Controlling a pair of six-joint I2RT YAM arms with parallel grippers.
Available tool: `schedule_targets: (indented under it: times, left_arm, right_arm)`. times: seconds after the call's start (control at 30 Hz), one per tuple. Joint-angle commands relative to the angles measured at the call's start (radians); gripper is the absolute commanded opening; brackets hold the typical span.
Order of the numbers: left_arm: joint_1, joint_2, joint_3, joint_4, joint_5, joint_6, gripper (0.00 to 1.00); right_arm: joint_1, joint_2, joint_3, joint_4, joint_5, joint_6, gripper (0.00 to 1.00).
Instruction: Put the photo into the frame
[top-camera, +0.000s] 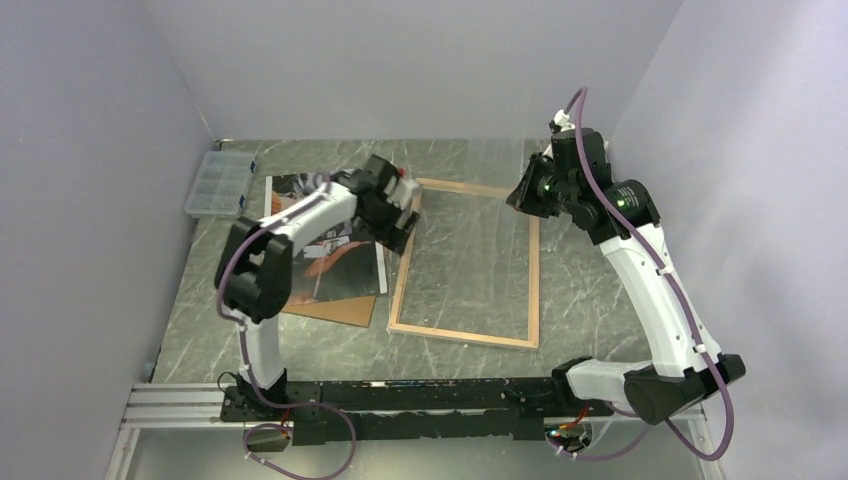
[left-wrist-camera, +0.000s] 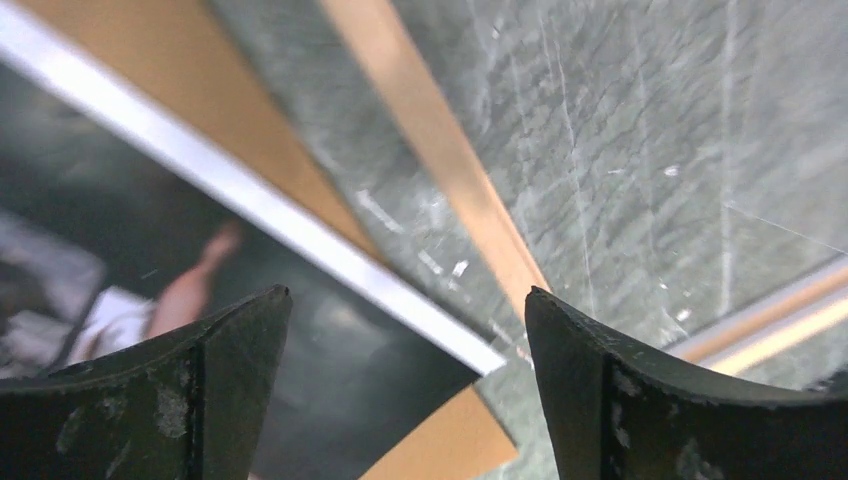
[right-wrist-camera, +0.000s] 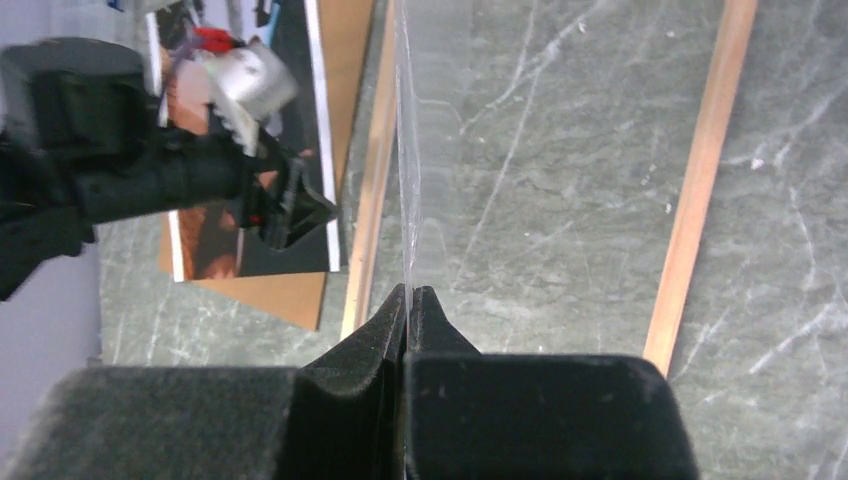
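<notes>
Photo (top-camera: 340, 268): glossy dark print with orange-brown figures and white edge strips, lying flat on brown backing panel (top-camera: 340, 312), just left of frame (top-camera: 465, 337). Left gripper (left-wrist-camera: 405, 297) hovering over photo's corner, fingers spread wide, gripping nothing. Frame lying on marbled table (top-camera: 590, 290), showing light-wood rim. Right gripper (right-wrist-camera: 408, 292) pinching edge of clear pane (right-wrist-camera: 405, 150). Count: one photo, one frame, one panel, two grippers.

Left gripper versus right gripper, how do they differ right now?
The left gripper is open and empty; the right gripper is shut on a clear pane's edge. The left gripper hangs over the photo's corner beside the frame's left rail; the right gripper is at the frame's far right corner. Both have black fingers.
</notes>
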Motion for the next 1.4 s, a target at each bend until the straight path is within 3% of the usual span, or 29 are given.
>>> schedule_targets:
  times: [0.0,0.23,0.33,0.43,0.57,0.7,0.87,1.37]
  left_arm:
    - [0.124,-0.192,0.09,-0.105,0.165,-0.019,0.94]
    - [0.269,-0.315,0.044,-0.107,0.218,-0.032,0.94]
    - [0.324,-0.328,0.01,-0.089,0.212,-0.046,0.94]
    - [0.363,-0.327,-0.008,-0.086,0.201,-0.037,0.94]
    - [0.371,-0.335,-0.064,-0.057,0.185,-0.009,0.94]
    - [0.371,-0.331,-0.119,-0.026,0.187,0.005,0.94]
    - [0.36,-0.302,-0.165,0.003,0.188,0.036,0.93]
    - [0.169,-0.216,-0.15,0.037,0.09,0.061,0.89]
  right_arm:
    - [-0.001,0.024,0.123,0.034,-0.089,0.004,0.0]
    - [0.026,0.06,0.207,0.159,-0.368,0.091,0.0]
    - [0.026,0.025,0.129,0.305,-0.522,0.161,0.0]
    - [0.013,0.002,0.032,0.322,-0.496,0.141,0.0]
    - [-0.038,-0.018,-0.25,0.473,-0.555,0.155,0.0]
    - [-0.095,0.013,-0.47,0.536,-0.551,0.094,0.0]
    - [-0.171,0.024,-0.603,0.574,-0.469,0.027,0.0]
    - [-0.224,0.096,-0.576,0.403,-0.22,-0.117,0.0]
